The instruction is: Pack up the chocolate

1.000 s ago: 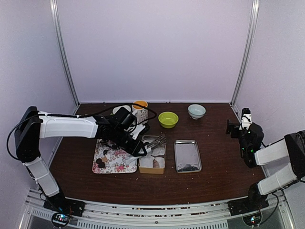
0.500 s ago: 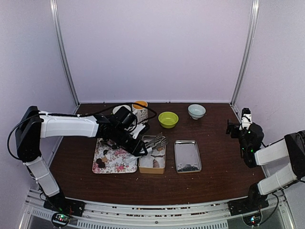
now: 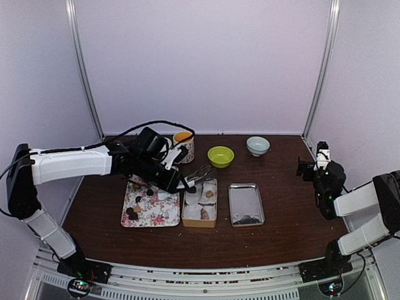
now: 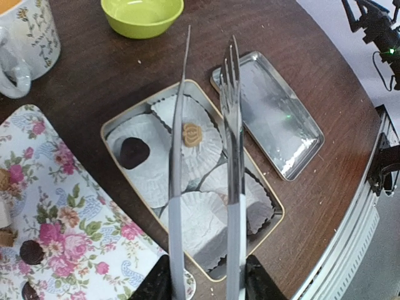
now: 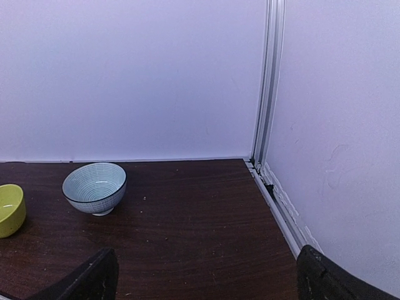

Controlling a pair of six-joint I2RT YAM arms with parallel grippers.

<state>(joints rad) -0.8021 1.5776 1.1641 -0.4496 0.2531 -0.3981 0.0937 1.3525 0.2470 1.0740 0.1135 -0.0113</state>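
The left pincer was clamped on the tongs, whose tips stood apart and bare ahead of it, above the tin. In the tin's paper cups sat a dark chocolate, left of the tongs, and a tan chocolate, between their blades. Other chocolates lay on the floral tray to that pincer's left. The right pincer hung with its jaws wide apart and empty, a blue bowl ahead on its left.
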